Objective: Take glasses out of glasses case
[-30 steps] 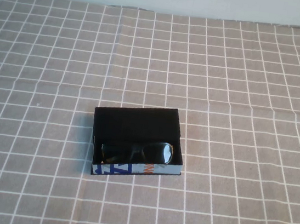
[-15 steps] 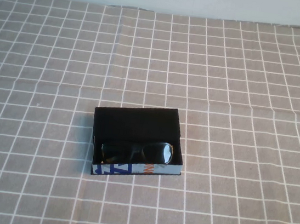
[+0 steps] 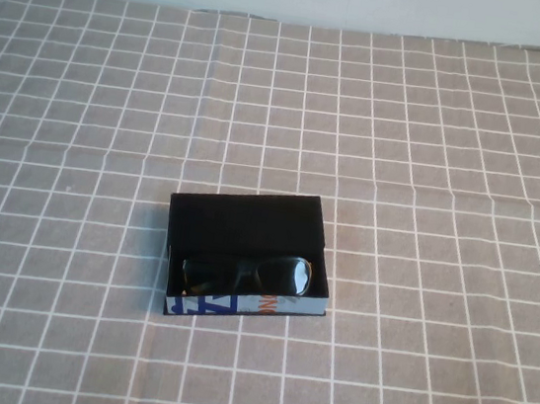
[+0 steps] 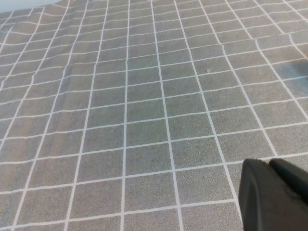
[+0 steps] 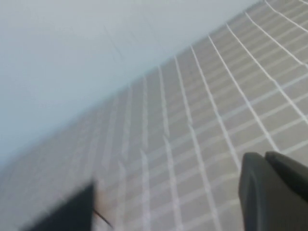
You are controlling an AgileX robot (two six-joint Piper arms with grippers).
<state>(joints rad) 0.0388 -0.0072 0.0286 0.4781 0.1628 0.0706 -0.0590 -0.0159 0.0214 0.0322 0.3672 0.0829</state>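
Glasses (image 3: 248, 277) lie along printed front edge of glasses case (image 3: 248, 221). Left claw (image 4: 274, 195), right claw (image 5: 274, 190) off-table; grip state: both closed, empty. I'd descend vertically, pinch frame bridge.

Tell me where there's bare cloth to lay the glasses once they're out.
Bare cloth lies on every side of the glasses case: widest behind it toward the wall, also left, right and in front. Only the case is crowded, the glasses filling its front. Left gripper and right gripper show only in their wrist views, over cloth.

glasses case (image 3: 248, 256), front edge printed blue and orange (marks there illegible), no readable text
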